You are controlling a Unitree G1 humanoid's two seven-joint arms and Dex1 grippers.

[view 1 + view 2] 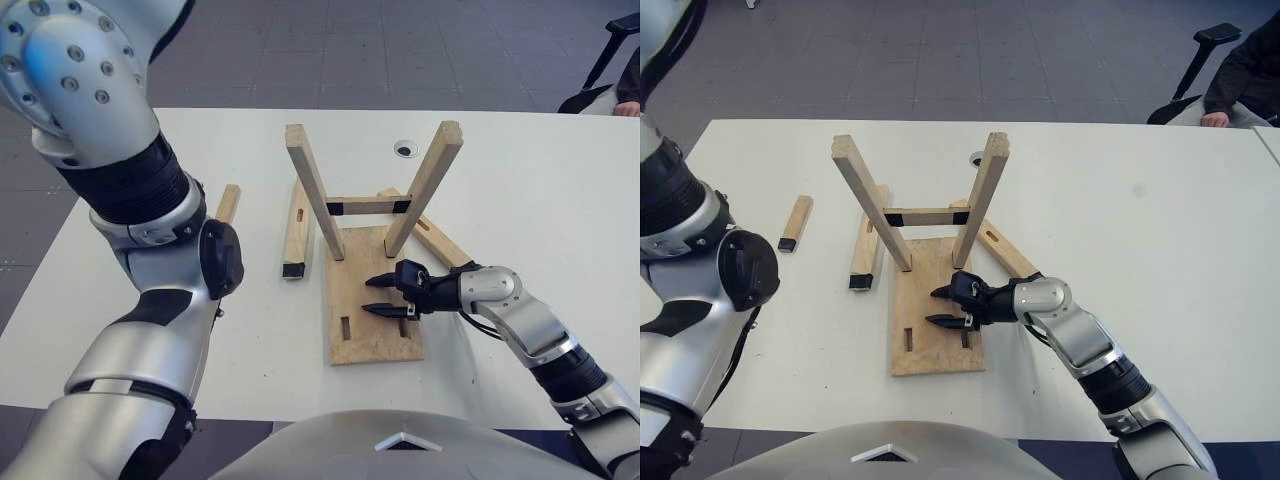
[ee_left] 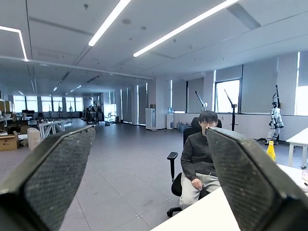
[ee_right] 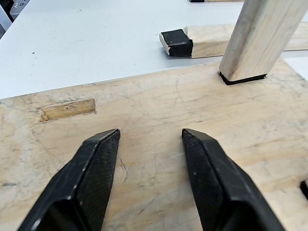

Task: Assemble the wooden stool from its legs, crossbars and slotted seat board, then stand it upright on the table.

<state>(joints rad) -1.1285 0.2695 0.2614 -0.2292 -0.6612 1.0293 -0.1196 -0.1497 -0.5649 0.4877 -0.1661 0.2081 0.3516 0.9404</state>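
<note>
Over the seat board [image 1: 350, 335], near the tabletop's [image 1: 540, 190] front edge, the right tool [image 1: 366, 295] hangs spread, holding nothing. Two upright legs [image 1: 315, 190] joined by a crossbar [image 1: 367, 206] stand at the board's far end. A loose leg [image 1: 297, 235] lies just beside its left edge. The left tool [image 2: 150, 131] is spread, empty.

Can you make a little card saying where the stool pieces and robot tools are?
seat board: flat on the table
standing legs: two, upright in the board
crossbar: joins those two legs
loose leg: lying left of the board
short bar: lying farther left
right tool: open, just over the board
left tool: open, holding nothing
</note>
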